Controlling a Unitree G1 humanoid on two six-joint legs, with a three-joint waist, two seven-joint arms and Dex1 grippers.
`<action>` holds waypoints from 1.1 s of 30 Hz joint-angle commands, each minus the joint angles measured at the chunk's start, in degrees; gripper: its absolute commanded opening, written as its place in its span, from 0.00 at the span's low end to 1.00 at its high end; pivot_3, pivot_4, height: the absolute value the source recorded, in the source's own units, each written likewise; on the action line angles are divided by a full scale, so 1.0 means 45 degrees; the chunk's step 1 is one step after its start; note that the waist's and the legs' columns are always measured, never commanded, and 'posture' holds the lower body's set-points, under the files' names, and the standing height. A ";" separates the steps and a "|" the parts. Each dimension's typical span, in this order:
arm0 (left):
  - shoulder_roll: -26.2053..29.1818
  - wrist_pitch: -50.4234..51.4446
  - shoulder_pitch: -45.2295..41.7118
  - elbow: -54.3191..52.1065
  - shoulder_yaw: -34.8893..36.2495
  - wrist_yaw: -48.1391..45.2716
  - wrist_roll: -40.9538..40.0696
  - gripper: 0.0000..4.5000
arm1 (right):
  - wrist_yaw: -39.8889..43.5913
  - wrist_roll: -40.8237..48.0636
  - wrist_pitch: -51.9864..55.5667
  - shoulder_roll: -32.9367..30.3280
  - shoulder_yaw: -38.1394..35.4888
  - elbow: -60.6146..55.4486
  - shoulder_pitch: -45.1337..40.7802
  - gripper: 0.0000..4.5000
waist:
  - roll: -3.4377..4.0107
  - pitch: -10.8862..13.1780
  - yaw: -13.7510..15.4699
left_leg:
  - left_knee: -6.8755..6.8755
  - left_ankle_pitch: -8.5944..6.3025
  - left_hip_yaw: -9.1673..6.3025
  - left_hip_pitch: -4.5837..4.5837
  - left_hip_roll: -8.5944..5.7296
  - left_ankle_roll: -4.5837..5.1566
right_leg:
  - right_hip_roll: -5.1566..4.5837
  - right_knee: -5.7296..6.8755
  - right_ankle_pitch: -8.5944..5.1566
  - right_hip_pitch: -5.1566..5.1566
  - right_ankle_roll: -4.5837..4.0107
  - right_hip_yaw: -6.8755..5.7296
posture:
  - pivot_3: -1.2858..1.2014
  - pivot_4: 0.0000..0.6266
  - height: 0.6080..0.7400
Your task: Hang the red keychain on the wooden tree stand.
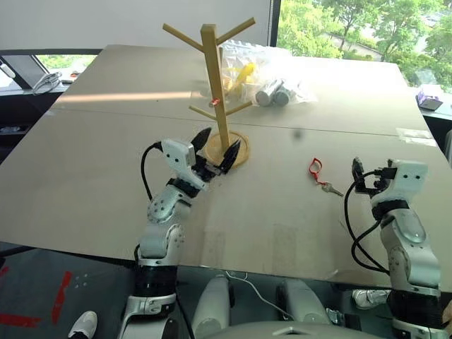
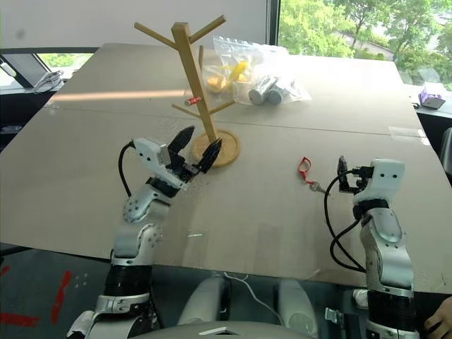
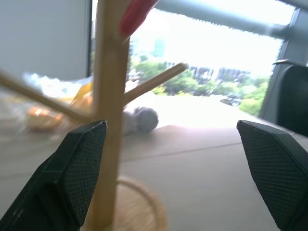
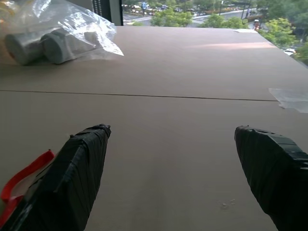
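A broad grey-brown table (image 1: 92, 191) stands beside windows with trees outside; clear plastic bags (image 1: 265, 78) lie at its far side. The red keychain (image 1: 316, 170) lies flat, just beside the right gripper (image 1: 358, 176), whose jaws are spread and empty. Approach low and pinch the loop. The left gripper (image 1: 215, 146), also spread, flanks the wooden tree stand (image 1: 215, 85) near its base.

— Where's the red keychain (image 1: 316, 169)?
— Flat on the table, silver key attached, just left of the right gripper (image 1: 368, 178)'s spread fingers.
— And the wooden tree stand (image 1: 216, 92)?
— Upright, its round base just beyond the left gripper (image 1: 215, 146)'s parted fingertips.
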 commanded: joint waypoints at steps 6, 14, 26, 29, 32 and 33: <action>0.1662 0.1937 0.0758 -0.2549 -0.0362 -0.2125 -0.2329 1.00 | 0.0471 0.1379 0.4922 -0.1993 0.0446 -0.3037 -0.0831 0.99 | 0.0000 0.0001 -0.0030 | 0.0005 0.0000 -0.0011 0.0003 0.0002 0.0002 | 0.0007 0.0003 -0.0002 0.0002 0.0001 -0.0006 | 0.52 0.24 1.00; 0.3244 0.1469 0.1854 -0.1797 -0.0501 -0.3882 -0.1371 1.00 | -0.0765 0.1236 0.8038 -0.1515 0.1361 -0.4274 -0.1846 0.99 | -0.0005 0.0005 -0.0023 | 0.0005 0.0000 -0.0011 -0.0002 0.0005 0.0002 | 0.0012 -0.0002 -0.0005 -0.0006 -0.0002 -0.0006 | 0.52 0.24 1.00; 0.3224 0.0290 0.2335 -0.2150 -0.0249 -0.4629 -0.1340 1.00 | -0.1758 0.0748 0.9586 0.0139 0.2124 -0.4282 -0.1851 0.99 | -0.0004 0.0006 -0.0007 | 0.0005 -0.0001 -0.0024 -0.0041 0.0004 0.0003 | 0.0007 -0.0012 -0.0005 -0.0034 -0.0002 -0.0022 | 0.52 0.24 1.00; 0.3044 -0.0105 0.2292 -0.1915 -0.0247 -0.4622 -0.1139 1.00 | -0.1726 0.0661 0.9603 0.0285 0.2109 -0.4172 -0.1739 0.99 | -0.0003 0.0006 -0.0014 | 0.0005 0.0000 -0.0026 -0.0039 0.0005 0.0002 | 0.0008 -0.0009 -0.0005 -0.0035 -0.0002 -0.0023 | 0.52 0.24 1.00; 0.3009 -0.0235 0.2321 -0.1657 -0.0268 -0.4620 -0.1044 1.00 | -0.1688 0.0462 0.9330 0.0383 0.2008 -0.3887 -0.1724 0.99 | -0.0003 0.0006 -0.0038 | 0.0005 0.0000 -0.0025 -0.0038 0.0005 0.0003 | 0.0009 -0.0008 -0.0005 -0.0035 -0.0002 -0.0022 | 0.52 0.24 1.00; 0.3022 -0.0271 0.2374 -0.1620 -0.0297 -0.4656 -0.1014 1.00 | -0.1670 0.0385 0.9222 0.0372 0.2022 -0.3757 -0.1753 0.99 | -0.0003 0.0006 -0.0035 | 0.0005 -0.0001 -0.0025 -0.0038 0.0005 0.0003 | 0.0009 -0.0008 -0.0005 -0.0035 -0.0002 -0.0023 | 0.52 0.24 1.00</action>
